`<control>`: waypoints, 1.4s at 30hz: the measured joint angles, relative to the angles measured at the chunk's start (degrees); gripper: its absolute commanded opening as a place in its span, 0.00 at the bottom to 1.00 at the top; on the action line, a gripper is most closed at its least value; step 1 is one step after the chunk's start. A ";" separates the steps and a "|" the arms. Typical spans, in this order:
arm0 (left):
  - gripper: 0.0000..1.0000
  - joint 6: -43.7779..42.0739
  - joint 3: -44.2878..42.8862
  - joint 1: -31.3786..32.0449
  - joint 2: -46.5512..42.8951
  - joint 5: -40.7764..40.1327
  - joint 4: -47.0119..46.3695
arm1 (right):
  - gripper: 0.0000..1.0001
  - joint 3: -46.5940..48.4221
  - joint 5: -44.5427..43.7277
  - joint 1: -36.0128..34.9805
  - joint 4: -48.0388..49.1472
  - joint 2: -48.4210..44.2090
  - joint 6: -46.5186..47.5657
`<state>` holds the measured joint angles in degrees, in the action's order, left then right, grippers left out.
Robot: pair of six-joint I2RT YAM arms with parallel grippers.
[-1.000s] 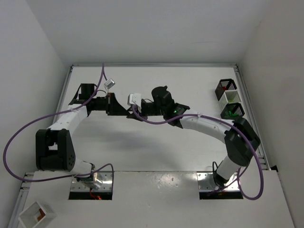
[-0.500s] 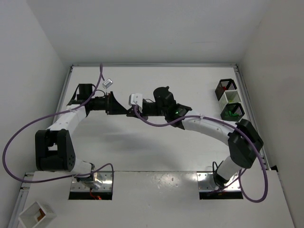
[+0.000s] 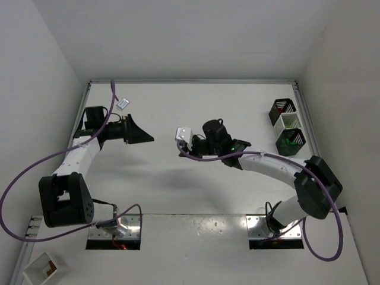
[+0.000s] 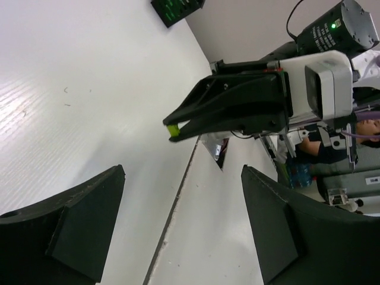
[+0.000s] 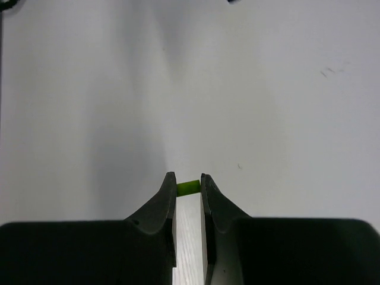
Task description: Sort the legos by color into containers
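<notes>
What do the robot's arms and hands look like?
Both the left arm and right arm have white curved links between black joints, with a purple cable looping off each. The left hand and right hand are black, each with two wedge-shaped fingers. A white camera box sits on the right wrist, and a green light glows on the black motor behind it.

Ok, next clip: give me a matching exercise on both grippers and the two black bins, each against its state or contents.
Things:
1. left gripper
2. right gripper
3. far black bin
4. near black bin

States:
A. green pieces inside
B. shut on a lime brick, above the table
C. open, nothing between the fingers
D. something red inside

Pairs: 1-C, 2-B, 3-D, 4-A
</notes>
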<state>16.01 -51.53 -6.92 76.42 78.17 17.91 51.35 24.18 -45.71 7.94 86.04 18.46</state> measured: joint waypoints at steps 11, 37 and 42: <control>0.87 -5.27 -2.67 0.39 -8.70 -27.30 3.61 | 0.00 4.90 -11.34 16.61 -19.23 -2.54 -8.41; 1.00 -13.94 -12.87 12.96 -7.65 -70.07 10.29 | 0.00 40.57 -15.04 63.52 -50.36 24.68 -10.54; 1.00 -13.79 -12.87 12.96 -7.65 -70.34 10.32 | 0.03 41.07 -14.84 64.37 -50.56 25.05 -10.49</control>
<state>2.22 -64.40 6.04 68.77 7.84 28.23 92.42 9.34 18.65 -42.61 111.09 7.97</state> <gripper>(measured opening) 0.995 0.135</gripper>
